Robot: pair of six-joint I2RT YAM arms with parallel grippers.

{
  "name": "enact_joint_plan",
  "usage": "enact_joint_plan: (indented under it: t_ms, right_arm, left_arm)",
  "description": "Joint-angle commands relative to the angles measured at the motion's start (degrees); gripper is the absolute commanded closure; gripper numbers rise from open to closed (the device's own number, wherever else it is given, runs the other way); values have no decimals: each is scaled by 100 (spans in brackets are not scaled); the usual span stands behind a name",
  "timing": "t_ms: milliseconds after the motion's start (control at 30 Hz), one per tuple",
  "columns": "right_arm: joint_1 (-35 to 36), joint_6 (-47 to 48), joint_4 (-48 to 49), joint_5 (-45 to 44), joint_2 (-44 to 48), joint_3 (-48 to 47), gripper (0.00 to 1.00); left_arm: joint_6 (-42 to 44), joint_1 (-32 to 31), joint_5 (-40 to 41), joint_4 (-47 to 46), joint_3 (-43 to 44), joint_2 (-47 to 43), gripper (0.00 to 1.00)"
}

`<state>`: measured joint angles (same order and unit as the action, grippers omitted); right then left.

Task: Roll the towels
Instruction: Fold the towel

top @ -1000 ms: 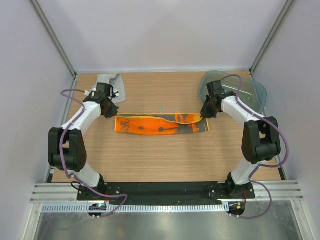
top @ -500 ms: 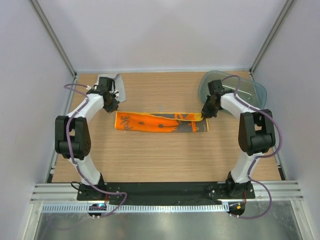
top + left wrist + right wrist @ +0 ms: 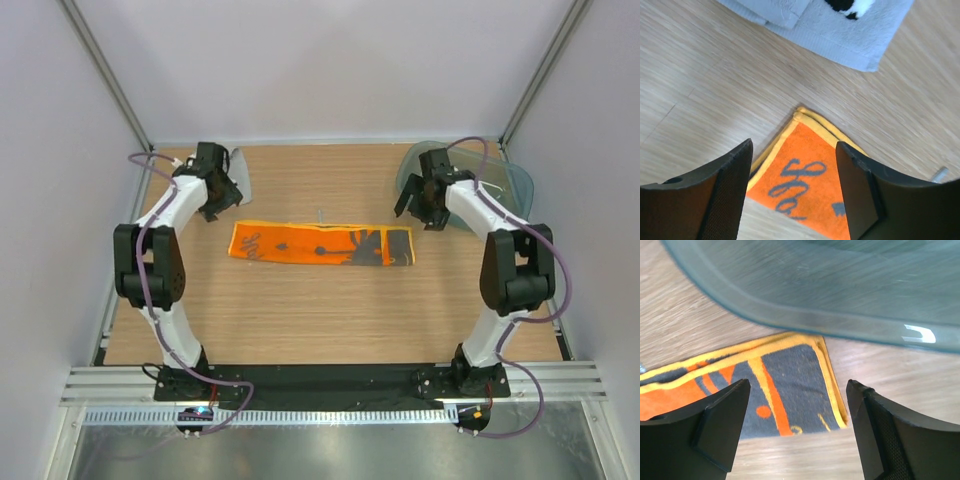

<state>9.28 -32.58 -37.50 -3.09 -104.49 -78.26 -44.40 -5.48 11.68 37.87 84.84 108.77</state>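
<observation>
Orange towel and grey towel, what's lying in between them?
Nothing but bare wooden table. The left wrist view shows the orange towel and the grey towel apart, with only wood between them.

A light wooden table (image 3: 300, 310) with a fine grain filled the middle of the top view. At its centre lay a long bright orange towel with yellow edging and a dark grey pattern (image 3: 320, 244), spread flat as a narrow strip running left to right. A light grey towel (image 3: 238, 170) with a black-and-white print, partly folded, lay at the upper left, with bare wood between it and the strip's left corner. A translucent blue-green plastic tub (image 3: 505, 185) sat at the upper right, its rim close to the strip's right end. A small grey metal pin (image 3: 320, 214) lay just above the strip's middle.
</observation>
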Motion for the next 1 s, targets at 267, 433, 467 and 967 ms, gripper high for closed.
enact_joint_plan:
  t_ms: [267, 433, 467, 967]
  right_arm:
    - [2304, 95, 1724, 1420, 1179, 1137, 61]
    - [2798, -301, 2632, 2900, 229, 822, 88]
    - [2894, -310, 2738, 3067, 53, 586, 89]
    - [3150, -100, 3046, 4088, -1399, -295, 96]
  left_arm:
    - [11, -401, -436, -849, -2145, -2219, 64]
    - [-25, -446, -711, -1273, -2656, -2018, 83]
    - [-33, -446, -781, -1334, -2709, -1957, 86]
    - [-148, -446, -641, -1466, -2850, -1446, 94]
